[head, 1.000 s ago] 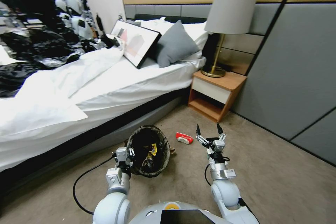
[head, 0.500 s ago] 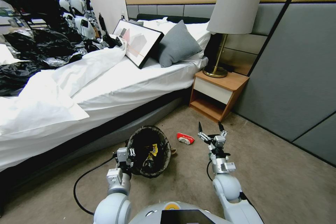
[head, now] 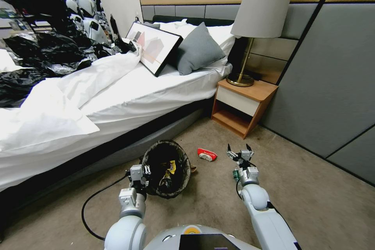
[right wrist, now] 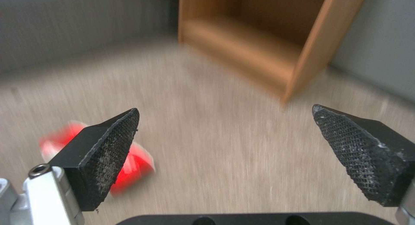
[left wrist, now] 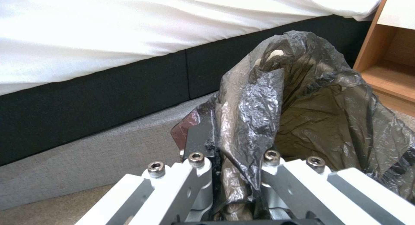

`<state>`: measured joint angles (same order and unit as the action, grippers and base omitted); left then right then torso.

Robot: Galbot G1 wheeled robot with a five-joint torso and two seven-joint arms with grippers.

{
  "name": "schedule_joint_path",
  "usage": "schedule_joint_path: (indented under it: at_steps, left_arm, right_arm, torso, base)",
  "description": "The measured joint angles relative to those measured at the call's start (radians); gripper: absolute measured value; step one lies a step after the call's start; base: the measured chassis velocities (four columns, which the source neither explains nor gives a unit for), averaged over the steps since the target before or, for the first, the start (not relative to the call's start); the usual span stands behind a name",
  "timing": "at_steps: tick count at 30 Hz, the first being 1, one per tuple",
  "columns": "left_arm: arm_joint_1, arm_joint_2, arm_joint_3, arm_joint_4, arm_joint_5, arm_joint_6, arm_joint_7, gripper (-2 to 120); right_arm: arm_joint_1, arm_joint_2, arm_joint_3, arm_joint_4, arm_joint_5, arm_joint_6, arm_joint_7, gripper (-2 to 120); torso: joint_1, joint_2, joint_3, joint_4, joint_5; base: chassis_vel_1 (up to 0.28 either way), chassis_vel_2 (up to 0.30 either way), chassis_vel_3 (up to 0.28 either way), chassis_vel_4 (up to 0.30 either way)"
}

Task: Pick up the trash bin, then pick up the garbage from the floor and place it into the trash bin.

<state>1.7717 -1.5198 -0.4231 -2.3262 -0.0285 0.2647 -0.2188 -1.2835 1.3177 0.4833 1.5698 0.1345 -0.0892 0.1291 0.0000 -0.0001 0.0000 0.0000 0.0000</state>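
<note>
The trash bin [head: 183,172], lined with a crinkled black bag [left wrist: 311,114], hangs tilted beside the bed. My left gripper [head: 140,175] is shut on its near rim, and in the left wrist view the gripper [left wrist: 233,160] pinches the bag's folded edge. A yellow wrapper [head: 170,166] lies inside the bin. A piece of garbage, a red-white packet [head: 206,154], lies on the carpet just right of the bin. My right gripper [head: 239,150] is open, low over the floor right of the packet. In the right wrist view the packet [right wrist: 136,161] sits by one of the fingers [right wrist: 108,147].
The bed base [head: 117,152] runs along the left, close behind the bin. A wooden nightstand [head: 242,103] with a lamp [head: 250,31] stands ahead, and a grey wall panel [head: 332,86] closes the right. A black cable [head: 88,203] loops on the carpet near my left arm.
My right arm has dropped and tipped forward, bringing the open gripper down toward the carpet beside the red-white packet. The left gripper and bin have held still.
</note>
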Motion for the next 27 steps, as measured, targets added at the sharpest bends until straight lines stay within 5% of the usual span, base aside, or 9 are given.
schedule_joint_path:
  at_steps: [27]
  left_arm:
    - [0.009, -0.001, 0.001, -0.006, 0.002, 0.001, -0.006, 6]
  right_arm:
    - [0.108, 0.009, 0.022, -0.448, -0.042, 0.051, -0.091, 100]
  torso:
    - [0.0, 0.0, 0.0, 0.0, 0.0001]
  base:
    - [0.0, 0.0, 0.0, 0.0]
